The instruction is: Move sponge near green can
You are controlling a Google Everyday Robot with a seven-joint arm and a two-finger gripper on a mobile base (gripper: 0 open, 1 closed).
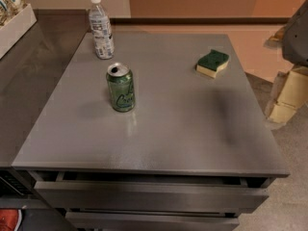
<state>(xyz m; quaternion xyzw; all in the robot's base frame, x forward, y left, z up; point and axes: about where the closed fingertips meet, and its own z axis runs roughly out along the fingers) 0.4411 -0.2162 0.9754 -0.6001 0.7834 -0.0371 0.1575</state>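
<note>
The sponge [212, 63], dark green on top over pale yellow foam, lies flat on the grey table top [183, 129] at the far right. The green can [120, 87] stands upright left of centre, its silver top open, well apart from the sponge. My gripper [284, 105] shows at the right edge of the view, a grey body with pale parts below it. It is beyond the table's right side, to the right of the sponge and nearer than it, touching neither thing and holding nothing.
A clear plastic bottle [100, 28] with a white cap stands at the table's far left corner, behind the can. A white tray [14, 30] with snack bags sits on the darker counter to the left. Drawers [144, 196] run under the table's front edge.
</note>
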